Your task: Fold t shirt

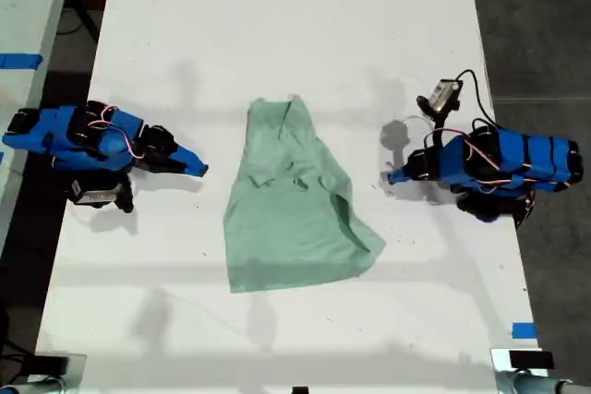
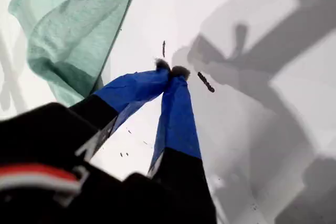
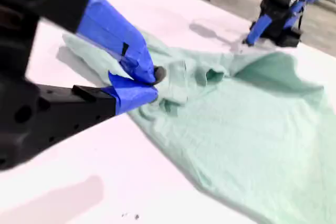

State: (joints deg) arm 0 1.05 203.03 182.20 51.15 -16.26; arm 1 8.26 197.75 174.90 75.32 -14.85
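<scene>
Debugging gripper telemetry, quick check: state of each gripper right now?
My first gripper: shut, empty, over bare table beside the t shirt.
My second gripper: shut, holding nothing, tips just short of the t shirt's edge.

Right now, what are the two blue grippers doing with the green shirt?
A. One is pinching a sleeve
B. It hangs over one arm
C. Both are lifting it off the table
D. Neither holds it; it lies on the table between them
D: the shirt lies on the table, and my first gripper and second gripper are both shut with nothing in them.
</scene>
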